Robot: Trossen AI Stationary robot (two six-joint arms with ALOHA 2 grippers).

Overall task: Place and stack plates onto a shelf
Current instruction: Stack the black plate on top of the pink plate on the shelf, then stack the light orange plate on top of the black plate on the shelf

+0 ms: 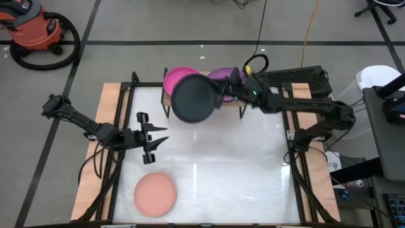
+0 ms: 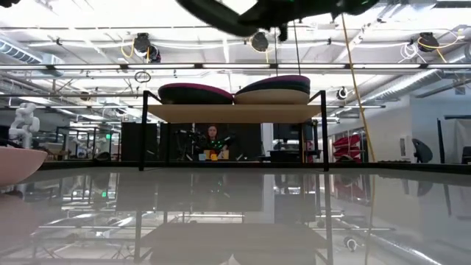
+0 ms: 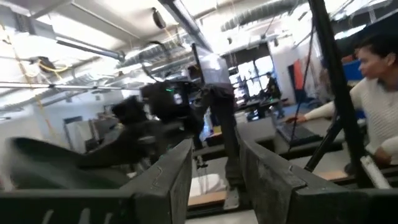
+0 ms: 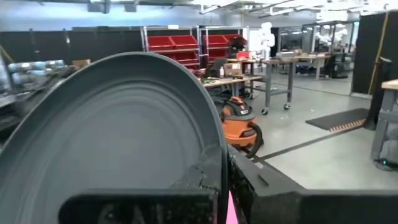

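My right gripper (image 1: 223,90) is shut on a dark grey plate (image 1: 193,98), which it holds high in the air in front of the shelf (image 2: 235,112); the plate also shows in the low view (image 2: 221,16) and the right wrist view (image 4: 118,130). On the shelf's wooden top rest a magenta plate (image 1: 179,77) on the left and a purple-topped stack (image 2: 274,87) on the right. A salmon pink plate (image 1: 155,194) lies flat on the table near its near-left corner. My left gripper (image 1: 158,137) is open and empty over the table's left part. My right gripper pinches the dark grey plate's rim (image 4: 211,158) between its two fingers, one finger on the hollow face and one on the underside. The fingers come from the table's right side, at the rim's right part (image 1: 214,92). The plate is lifted clear above shelf height and tilted.
The shelf stands at the table's far middle on thin black legs (image 2: 141,132). The white tabletop (image 1: 221,164) has wooden side edges. A person (image 3: 379,93) stands beyond the table. An orange shop vacuum (image 1: 35,28) is on the floor at the far left.
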